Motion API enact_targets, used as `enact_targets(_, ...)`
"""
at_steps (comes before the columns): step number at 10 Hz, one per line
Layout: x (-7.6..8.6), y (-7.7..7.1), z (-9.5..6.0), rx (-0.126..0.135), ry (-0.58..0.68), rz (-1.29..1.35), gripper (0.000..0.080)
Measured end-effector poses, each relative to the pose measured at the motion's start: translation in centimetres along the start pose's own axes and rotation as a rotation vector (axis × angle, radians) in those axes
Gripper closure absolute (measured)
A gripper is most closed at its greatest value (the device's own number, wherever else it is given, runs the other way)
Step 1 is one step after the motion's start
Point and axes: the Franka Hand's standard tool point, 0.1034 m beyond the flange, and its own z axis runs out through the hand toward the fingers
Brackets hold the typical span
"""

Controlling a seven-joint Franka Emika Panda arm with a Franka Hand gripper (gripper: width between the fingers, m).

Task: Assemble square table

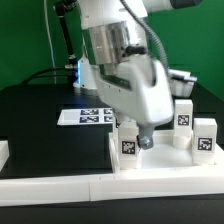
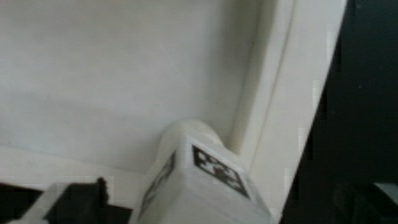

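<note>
My fingers (image 1: pixel 143 139) hung low in the middle of the exterior view, just above the white square tabletop (image 1: pixel 160 160), and whether they stood apart or together I could not tell from that view, since my own white wrist hid them there. The wrist view showed the dark tips of both fingers, one near each lower corner. A tagged leg block (image 2: pixel 214 172) stood upright against the raised rim (image 2: pixel 270 80) in that picture. In the exterior view three such blocks stood on the top: one at lower centre (image 1: pixel 128 140), one at centre right (image 1: pixel 184 120) and one at far right (image 1: pixel 205 137). I judged I was between turns of screwing in the same leg. Next I needed to stay low, turn my hand back around this leg and grip it again. The marker board (image 1: pixel 87 116) lay flat on the black bench (image 1: pixel 40 120) behind.
</note>
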Motion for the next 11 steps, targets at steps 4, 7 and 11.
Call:
enact_targets(4,0.30,0.25,0.16,-0.011,0.005,-0.276,0.0150)
enact_targets(7,0.07,-0.10,0.93,-0.075,0.057,-0.667,0.0150)
enact_targets(11,0.27,0.20,1.03,-0.072,0.060,-0.485,0.0507)
